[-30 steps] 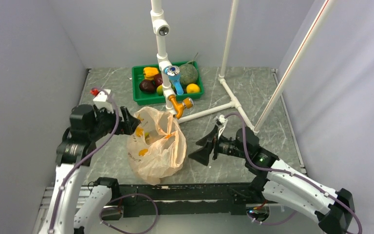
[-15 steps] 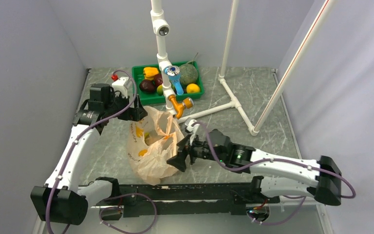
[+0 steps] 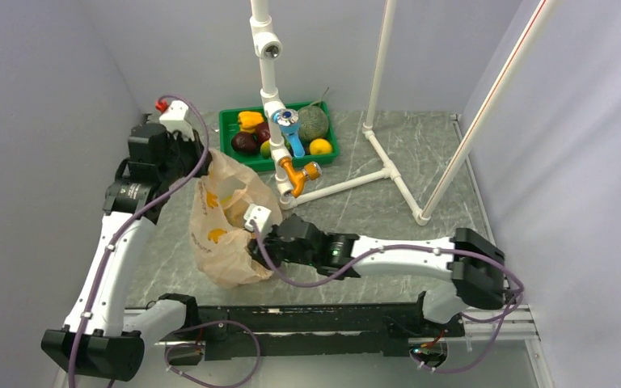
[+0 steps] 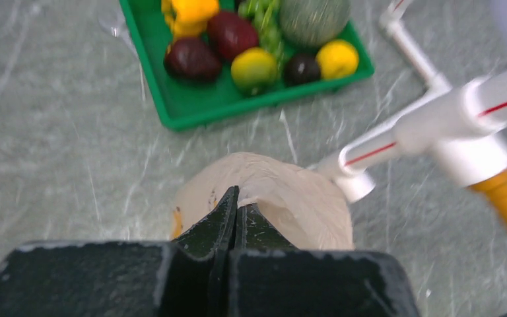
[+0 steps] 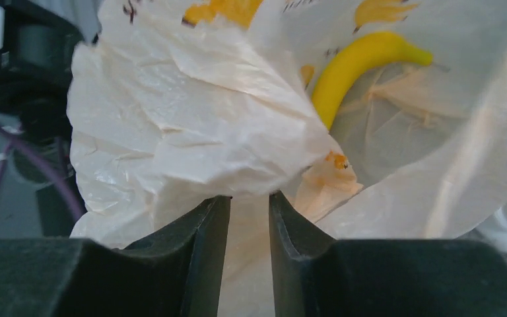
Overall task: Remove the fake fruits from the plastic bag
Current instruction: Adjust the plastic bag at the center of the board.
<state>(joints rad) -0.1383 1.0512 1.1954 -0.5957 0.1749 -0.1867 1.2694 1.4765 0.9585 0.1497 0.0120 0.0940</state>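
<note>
Bag: one crinkly, see-through peach bag [image 3: 230,218] on the desk's [image 3: 420,145] near-left part; its long axis runs from the near edge toward the far-left corner.
Left end effector [image 4: 236,201]: pressed together on the bag's far top.
Right end effector [image 5: 249,205]: nearly closed, pinching film.
Fruits: glossy, in one green tray [image 4: 171,112] at the far edge: two maroon [image 4: 191,59], one yellow-green [image 4: 254,68], one green bunch [image 4: 264,20].
</note>
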